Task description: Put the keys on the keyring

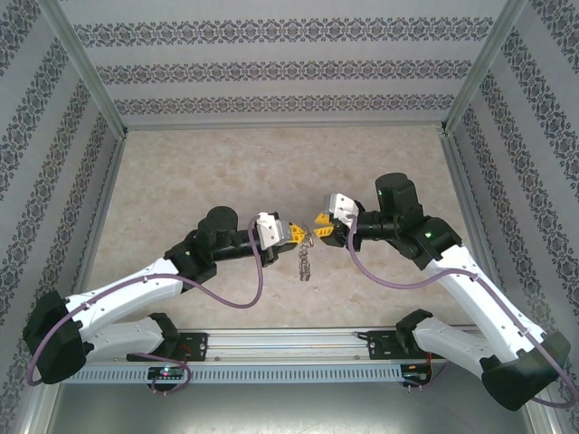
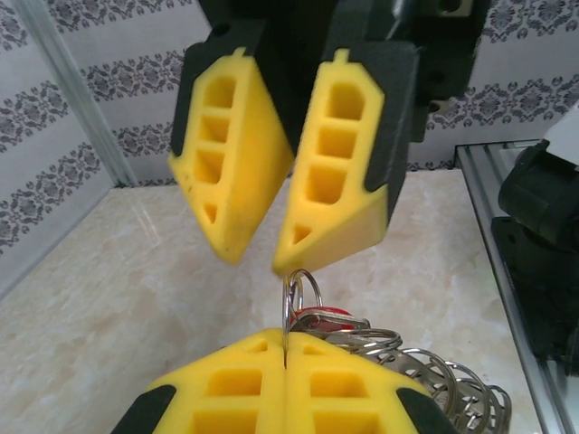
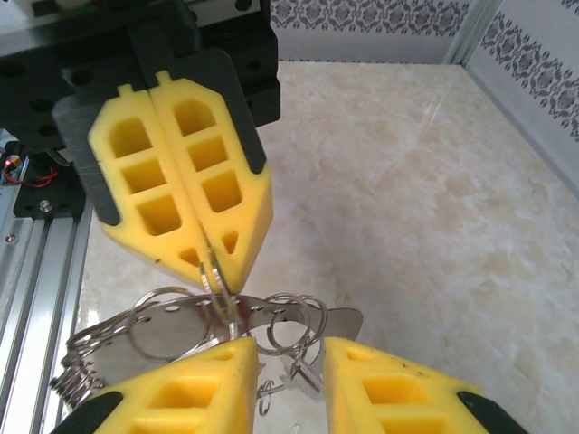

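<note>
White arms (image 1: 127,294), black joints (image 1: 398,194), purple cables (image 1: 261,271), yellow fingers (image 2: 231,163)

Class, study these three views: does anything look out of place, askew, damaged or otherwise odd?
Nothing looks spilled or broken. One oddity: the keyring bunch dangles in mid-air above the table, pinched only at one thin ring by the shut left end effector. The right end effector hangs open just beside it.

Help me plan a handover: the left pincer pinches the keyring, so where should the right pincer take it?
Probably where the keyring pokes bare past the shut left pincer, the right pincer coming head-on from the opposite side; the keys hang bunched below, leaving that wire arc free.
</note>
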Controlling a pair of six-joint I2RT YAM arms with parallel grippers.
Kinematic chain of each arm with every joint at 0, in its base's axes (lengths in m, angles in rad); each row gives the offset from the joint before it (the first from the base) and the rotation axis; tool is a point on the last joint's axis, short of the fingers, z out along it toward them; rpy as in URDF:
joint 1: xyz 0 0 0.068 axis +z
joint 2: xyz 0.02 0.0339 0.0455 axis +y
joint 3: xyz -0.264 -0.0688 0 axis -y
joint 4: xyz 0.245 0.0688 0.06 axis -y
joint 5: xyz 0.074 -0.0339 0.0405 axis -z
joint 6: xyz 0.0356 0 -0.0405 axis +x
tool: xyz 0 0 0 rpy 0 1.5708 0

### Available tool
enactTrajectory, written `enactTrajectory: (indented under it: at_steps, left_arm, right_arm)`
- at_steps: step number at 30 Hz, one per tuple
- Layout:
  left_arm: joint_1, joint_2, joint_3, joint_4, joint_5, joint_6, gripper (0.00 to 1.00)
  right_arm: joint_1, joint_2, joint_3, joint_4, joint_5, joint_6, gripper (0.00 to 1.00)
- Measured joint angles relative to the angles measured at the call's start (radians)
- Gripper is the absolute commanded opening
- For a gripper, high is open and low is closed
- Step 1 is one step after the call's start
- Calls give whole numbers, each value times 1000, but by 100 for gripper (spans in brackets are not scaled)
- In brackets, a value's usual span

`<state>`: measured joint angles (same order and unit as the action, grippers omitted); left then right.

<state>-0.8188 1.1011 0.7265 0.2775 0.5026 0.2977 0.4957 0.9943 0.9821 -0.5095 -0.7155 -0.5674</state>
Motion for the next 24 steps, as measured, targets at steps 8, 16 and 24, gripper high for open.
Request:
enactTrajectory:
  at_steps: [8,16,24]
  left_arm:
    - [0,24,31,0,28,-14,0]
    - [0,38,42,0,41,-18,0]
    - [0,44,47,0,48,-18,0]
  right_arm:
    - [-1,6,0,-16,-4,14,33]
    - [-22,-70,0,-109,39,-55,43]
    - [-23,-82,3,-119,49,-78,30]
